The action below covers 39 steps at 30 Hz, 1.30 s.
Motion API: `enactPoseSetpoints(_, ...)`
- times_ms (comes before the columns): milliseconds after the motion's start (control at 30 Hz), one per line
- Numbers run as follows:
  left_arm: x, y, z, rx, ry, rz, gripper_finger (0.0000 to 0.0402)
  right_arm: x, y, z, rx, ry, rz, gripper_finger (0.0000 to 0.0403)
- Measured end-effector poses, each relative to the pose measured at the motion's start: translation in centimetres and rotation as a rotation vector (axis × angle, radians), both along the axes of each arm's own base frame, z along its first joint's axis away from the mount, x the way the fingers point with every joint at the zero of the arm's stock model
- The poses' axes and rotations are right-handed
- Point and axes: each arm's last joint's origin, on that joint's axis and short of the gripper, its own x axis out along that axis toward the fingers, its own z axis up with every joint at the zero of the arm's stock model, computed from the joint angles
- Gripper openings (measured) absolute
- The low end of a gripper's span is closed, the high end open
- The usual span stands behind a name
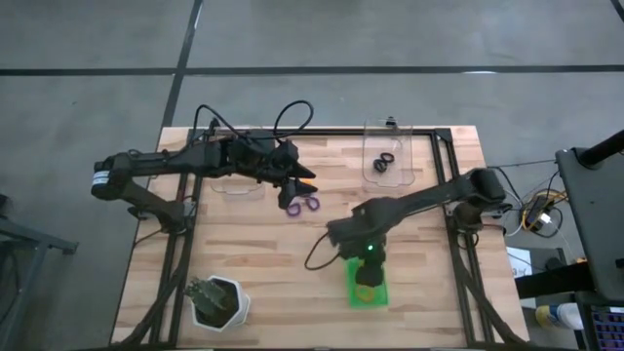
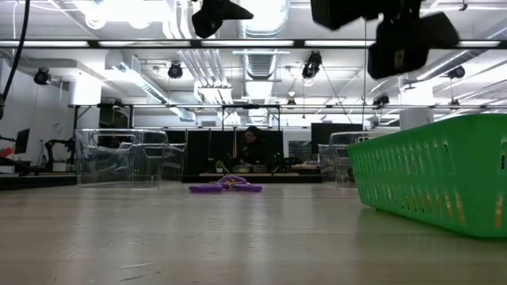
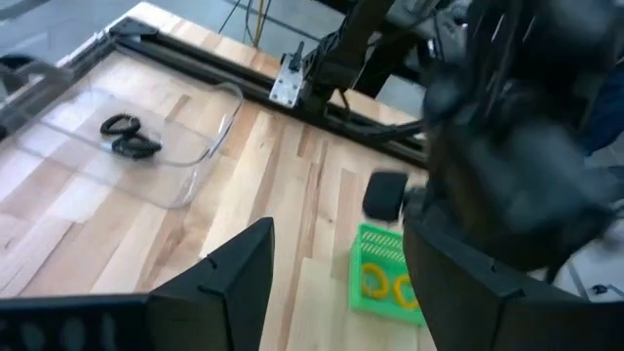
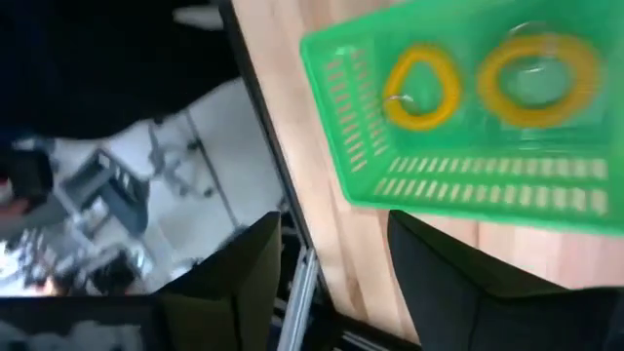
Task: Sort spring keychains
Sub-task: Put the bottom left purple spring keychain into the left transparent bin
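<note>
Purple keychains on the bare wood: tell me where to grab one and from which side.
Take the purple keychains one at a time, pinching across the coiled rim from straight above. They lie flat on the table, so a side approach finds little to grip. The left tool is nearest.

Wood-plank table (image 1: 263,273); green perforated plastic tray (image 4: 458,146); clear plastic bin (image 3: 185,146).

Wooden table (image 1: 273,263): green tray (image 1: 368,286) under right gripper's fingers (image 1: 369,255); purple keychains (image 1: 300,204) well below left gripper's fingertips (image 1: 304,181); two clear bins (image 1: 389,154); white pot (image 1: 220,302).
</note>
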Motion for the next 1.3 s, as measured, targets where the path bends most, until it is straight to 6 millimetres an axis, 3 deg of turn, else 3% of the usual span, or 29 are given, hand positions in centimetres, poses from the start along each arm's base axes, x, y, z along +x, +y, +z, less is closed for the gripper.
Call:
enactPoseSetpoints(233, -0.1, 0.4, -1.4, 0.016, 0.111, 0.009, 0.0220, -2.1, -2.1, 4.8, -0.144, -0.163, -0.135, 0.0191)
enactPoseSetpoints(567, 1.5, 0.7, -7.3, 0.035, 0.479, -0.033, 0.0220, -4.3, -4.8, 9.5, -0.287, -0.407, -0.338, 0.0192)
enactPoseSetpoints(867, 2.5, 0.9, -10.0, 0.025, 0.600, -0.024, 0.0220, -4.5, -5.8, 10.9, -0.367, -0.521, -0.457, 0.0192)
enactPoseSetpoints(1167, 2.9, 1.4, -17.1, 0.068, 0.828, 0.004, 0.0220, -4.1, -5.9, 11.1, -0.357, -0.564, -0.467, 0.0192)
enactPoseSetpoints(1300, 3.5, 1.5, -19.3, 0.101, 0.853, -0.015, 0.0220, -4.1, -5.9, 11.1, -0.357, -0.564, -0.466, 0.0192)
